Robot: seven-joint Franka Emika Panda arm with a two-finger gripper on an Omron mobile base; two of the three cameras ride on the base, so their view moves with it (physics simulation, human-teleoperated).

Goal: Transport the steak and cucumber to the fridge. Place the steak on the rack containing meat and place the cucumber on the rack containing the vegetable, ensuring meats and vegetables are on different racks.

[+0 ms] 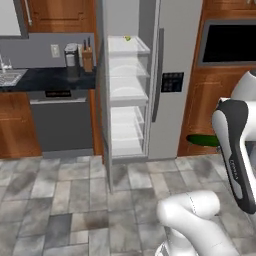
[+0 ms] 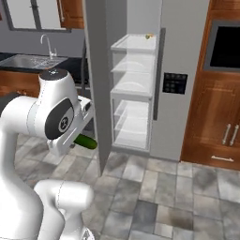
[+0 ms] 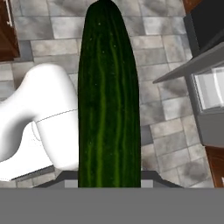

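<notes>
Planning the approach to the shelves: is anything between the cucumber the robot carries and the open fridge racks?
Nothing visible blocks it. The end effector is shut on the cucumber out over the tiled floor. The fridge door stands open, edge-on at the left of the opening, and the shelves face the robot. A small yellow-green item sits on the top shelf.

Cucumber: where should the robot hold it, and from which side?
The cucumber is long and round, so the two fingers are best set across its narrow width from opposite sides, near one end. The gripper already holds it like that, most of it sticking out ahead.
</notes>
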